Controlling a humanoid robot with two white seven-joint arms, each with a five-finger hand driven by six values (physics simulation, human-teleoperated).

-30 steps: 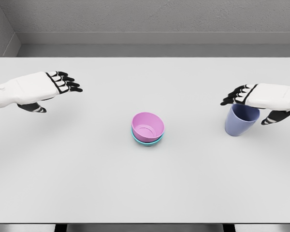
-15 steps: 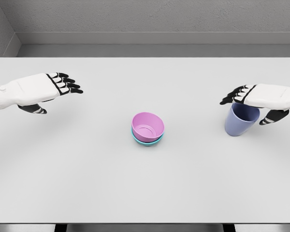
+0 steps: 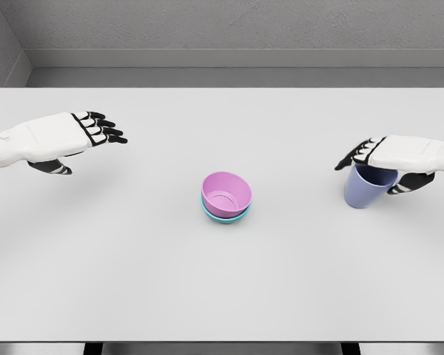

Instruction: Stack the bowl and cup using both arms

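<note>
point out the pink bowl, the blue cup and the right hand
pink bowl (image 3: 226, 194), head view, on its inner wall
blue cup (image 3: 362, 192), head view, on its outer side wall
right hand (image 3: 391, 154), head view, on the white back of the hand

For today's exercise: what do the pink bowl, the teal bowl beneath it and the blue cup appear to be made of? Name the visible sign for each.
Pink bowl: probably matte plastic; flat even colour, thin rim, no sharp highlights.
Teal bowl: likely the same plastic; only a plain, dull edge shows under the pink one.
Blue cup: seemingly matte plastic; uniform periwinkle wall, soft shading. As this is a render, ceramic cannot be ruled out.
</note>
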